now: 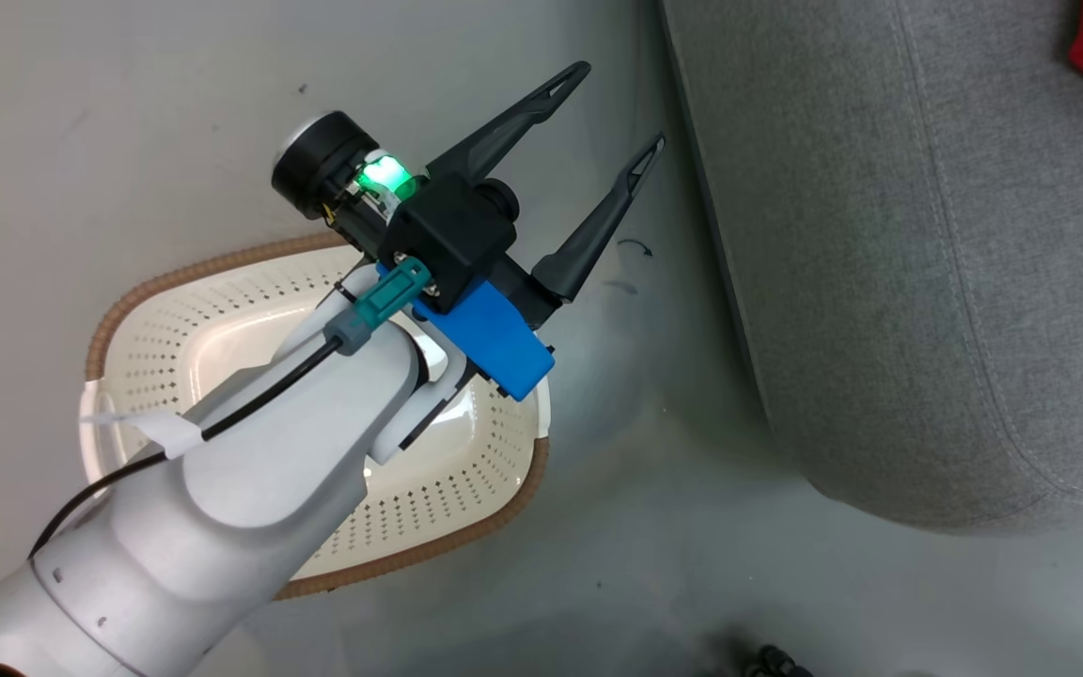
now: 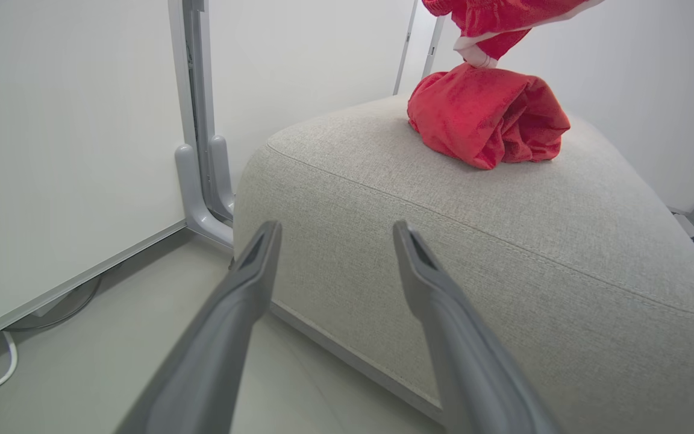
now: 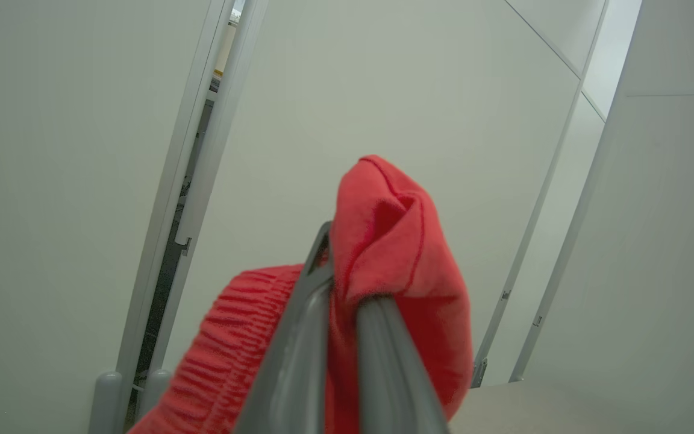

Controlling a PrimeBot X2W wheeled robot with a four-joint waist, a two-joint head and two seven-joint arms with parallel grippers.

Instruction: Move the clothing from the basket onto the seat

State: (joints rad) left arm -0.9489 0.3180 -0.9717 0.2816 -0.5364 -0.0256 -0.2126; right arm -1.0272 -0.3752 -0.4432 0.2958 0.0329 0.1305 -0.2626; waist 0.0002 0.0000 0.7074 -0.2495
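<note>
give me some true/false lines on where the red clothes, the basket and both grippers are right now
1. The left gripper is open and holds nothing. True.
2. Clothing lies in the basket. False: the part of its inside that shows is bare.
3. A plain red garment lies on the seat. True.
4. The right gripper is open. False: it is shut on a second red garment.
5. The basket stands on the seat. False: it stands on the floor beside it.
</note>
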